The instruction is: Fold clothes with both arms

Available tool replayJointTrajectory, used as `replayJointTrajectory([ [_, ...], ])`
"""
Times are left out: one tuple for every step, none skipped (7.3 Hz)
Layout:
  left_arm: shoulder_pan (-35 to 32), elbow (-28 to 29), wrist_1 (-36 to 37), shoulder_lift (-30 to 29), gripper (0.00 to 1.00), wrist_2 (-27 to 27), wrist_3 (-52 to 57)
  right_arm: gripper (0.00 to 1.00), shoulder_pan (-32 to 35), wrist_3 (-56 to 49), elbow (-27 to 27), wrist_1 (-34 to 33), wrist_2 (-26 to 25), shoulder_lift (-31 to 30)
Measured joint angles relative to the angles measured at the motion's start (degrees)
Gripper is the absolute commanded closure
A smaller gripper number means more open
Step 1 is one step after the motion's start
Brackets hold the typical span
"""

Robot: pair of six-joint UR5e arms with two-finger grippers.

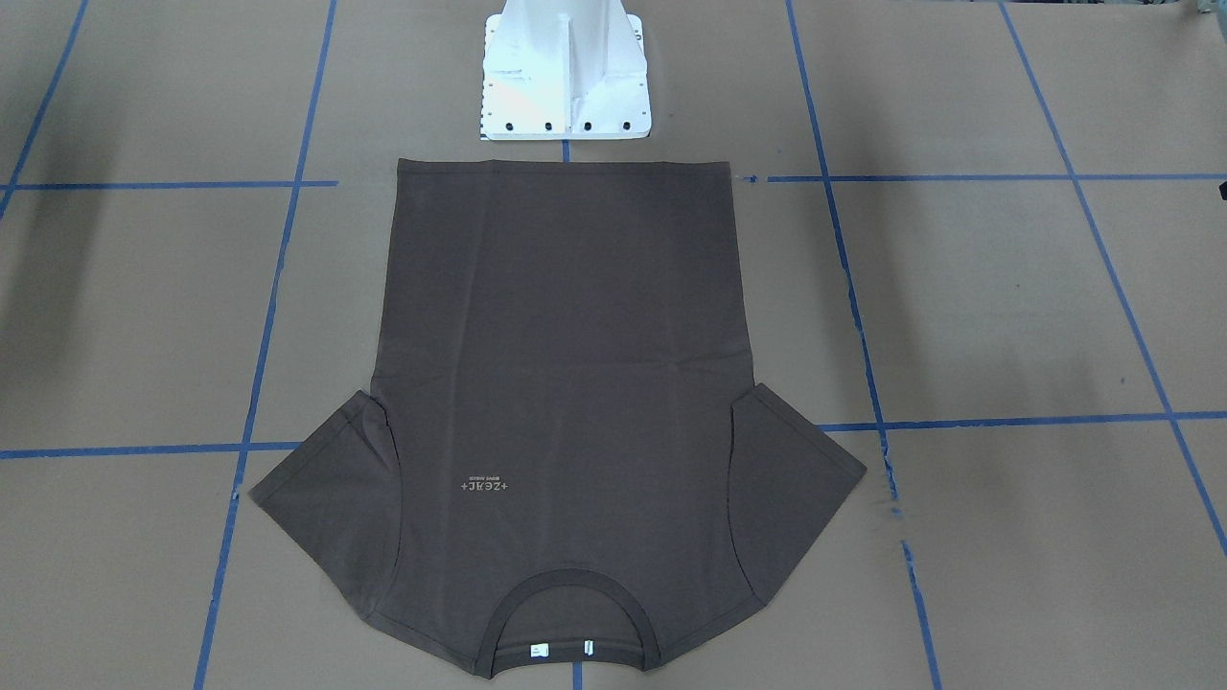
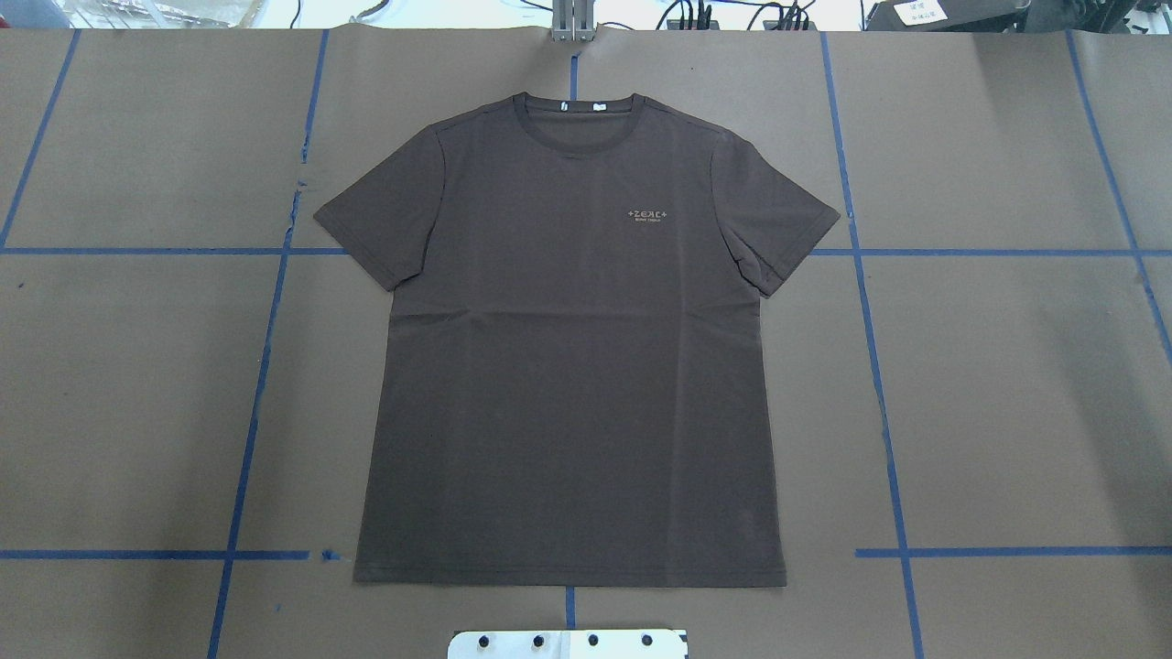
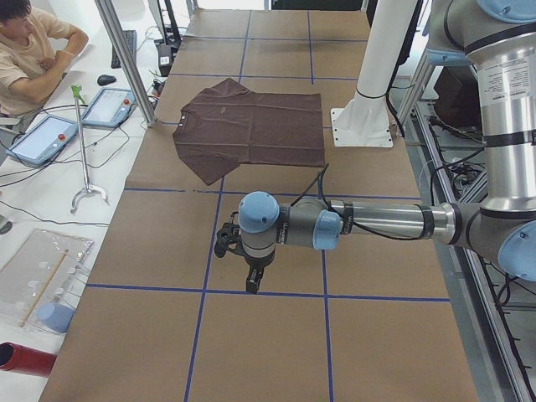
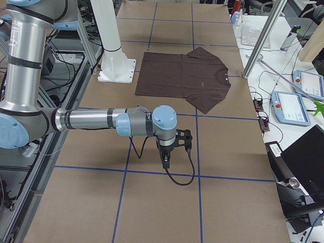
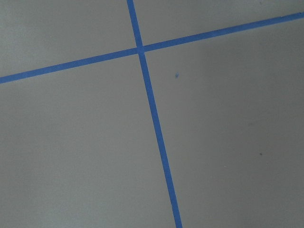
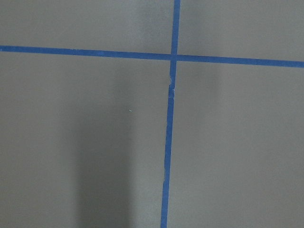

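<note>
**Both grippers out at the table ends, shirt flat in the middle**

My left gripper [image 3: 252, 285] points down at the brown table cover [image 2: 1007, 384], well apart from the T-shirt [image 2: 568, 366]. It shows only from the side, so I cannot tell how wide its jaws stand. The same goes for my right gripper [image 4: 166, 162], which also points down, at the opposite end, near a blue tape line [image 4: 101, 168]. My wrist cameras see brown cover and a tape cross [image 5: 139, 48].

The dark brown T-shirt lies flat and front up with its sleeves spread. Its hem is toward my white pedestal [image 1: 564, 77] and its collar [image 2: 575, 114] away from it. Pale chest lettering [image 2: 651, 215] and white neck labels [image 2: 600, 108] show, and faint creases cross the body.
</note>
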Motion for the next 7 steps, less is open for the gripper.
replayJointTrajectory([
  [0.0,-0.3,0.0,0.0,0.0,0.1,0.1,0.0,0.0,0.0,0.0,0.0,0.0,0.0],
  [0.0,-0.9,0.0,0.0,0.0,0.2,0.2,0.0,-0.1,0.0,0.0,0.0,0.1,0.0],
  [0.0,-1.7,0.0,0.1,0.0,0.3,0.2,0.0,-0.1,0.0,0.3,0.0,0.2,0.0],
  [0.0,-2.2,0.0,0.1,0.0,0.4,0.2,0.0,-0.3,0.0,1.0,-0.1,0.3,0.1],
  [0.1,-2.9,-0.5,0.0,0.0,0.2,0.3,0.0,-0.8,0.2,1.8,0.0,0.3,0.8],
  [0.1,-4.0,-2.4,-0.2,0.0,0.0,0.3,0.0,-1.3,0.5,2.0,1.2,0.2,3.3],
  [0.1,-4.7,-6.8,-0.6,0.0,0.1,0.3,0.0,-1.7,0.8,1.5,3.5,0.0,6.6],
])
